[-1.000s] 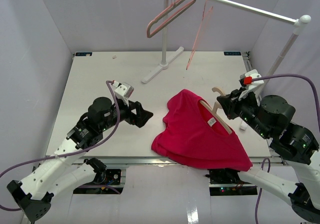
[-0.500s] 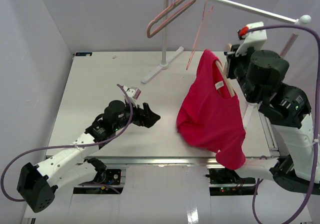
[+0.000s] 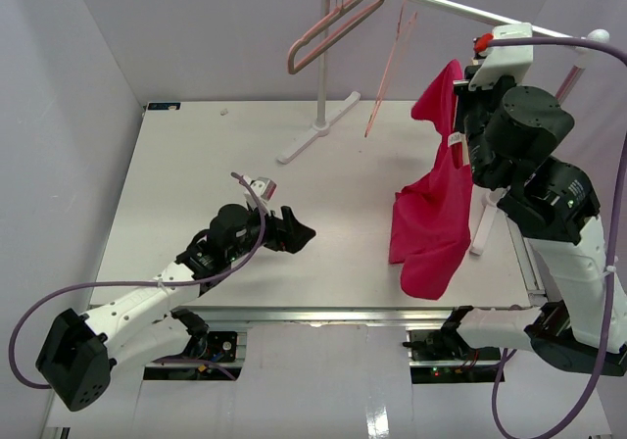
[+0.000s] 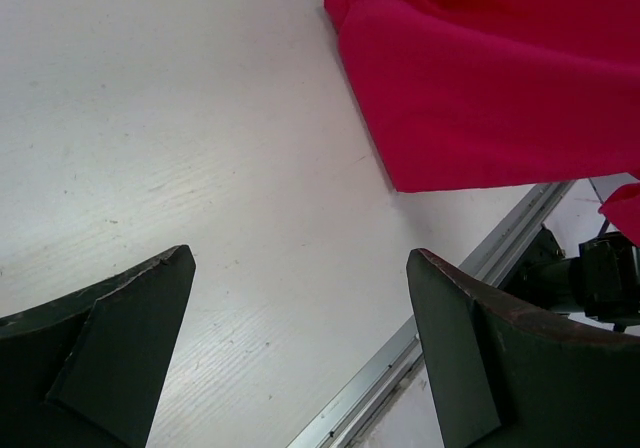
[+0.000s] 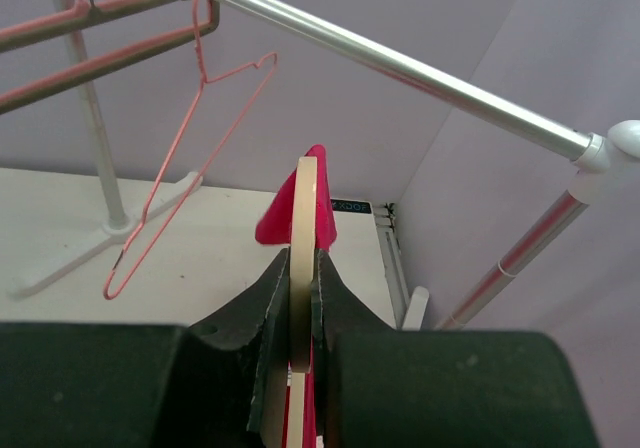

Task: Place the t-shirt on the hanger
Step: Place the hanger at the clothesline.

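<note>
The red t-shirt point(image 3: 431, 204) hangs in the air at the right, draped on the light tan wooden hanger point(image 5: 303, 228), of which only the edge-on hook shows. My right gripper point(image 5: 301, 278) is shut on the hanger's hook and holds it high, just below the metal rail point(image 5: 400, 66). The shirt's lower edge also shows in the left wrist view point(image 4: 480, 78). My left gripper point(image 4: 300, 338) is open and empty, low over the table point(image 3: 196, 174) left of the shirt point(image 3: 294, 231).
A clothes rack with a metal rail point(image 3: 470, 13) stands at the back. A thick pinkish-brown hanger point(image 3: 328, 32) and a thin pink wire hanger point(image 3: 392, 57) hang on it. The rack's right post point(image 3: 549, 116) stands behind my right arm. The table's front edge point(image 4: 420, 338) is near my left gripper.
My right gripper has lifted the hanger with the t-shirt off the table and up toward the rail. The left gripper has shifted slightly right and forward, still open.
</note>
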You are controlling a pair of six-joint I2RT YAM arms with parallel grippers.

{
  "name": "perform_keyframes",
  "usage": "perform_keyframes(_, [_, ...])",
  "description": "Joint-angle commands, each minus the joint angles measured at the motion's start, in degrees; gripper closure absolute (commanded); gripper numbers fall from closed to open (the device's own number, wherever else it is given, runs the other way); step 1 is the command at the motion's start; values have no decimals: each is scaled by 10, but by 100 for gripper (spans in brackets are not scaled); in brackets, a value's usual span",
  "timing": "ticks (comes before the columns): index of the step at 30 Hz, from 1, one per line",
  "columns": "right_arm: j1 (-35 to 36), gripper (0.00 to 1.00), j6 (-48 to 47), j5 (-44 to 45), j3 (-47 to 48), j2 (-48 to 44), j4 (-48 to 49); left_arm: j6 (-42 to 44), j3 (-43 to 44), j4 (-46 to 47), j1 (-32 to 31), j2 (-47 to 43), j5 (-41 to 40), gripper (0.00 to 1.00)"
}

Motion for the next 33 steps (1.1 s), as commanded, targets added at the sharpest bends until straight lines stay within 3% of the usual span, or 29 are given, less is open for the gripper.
perform_keyframes(1, [-25, 92, -23, 24, 33, 24, 91, 3, -30, 56, -8, 32, -12, 2])
perform_keyframes(6, [-95, 92, -25, 28, 121, 104, 103, 16, -37, 72, -16, 70, 1, 2])
perform_keyframes(18, [-271, 92, 73, -53, 163, 191, 126, 51, -28, 18, -70, 28, -91, 2])
perform_keyframes(26, [-303, 92, 93, -68, 160, 221, 147, 55, -28, 16, -87, 19, -99, 2])
perform_keyframes(33, [-305, 92, 45, -64, 155, 216, 221, 54, -24, 18, -92, 25, -89, 2])
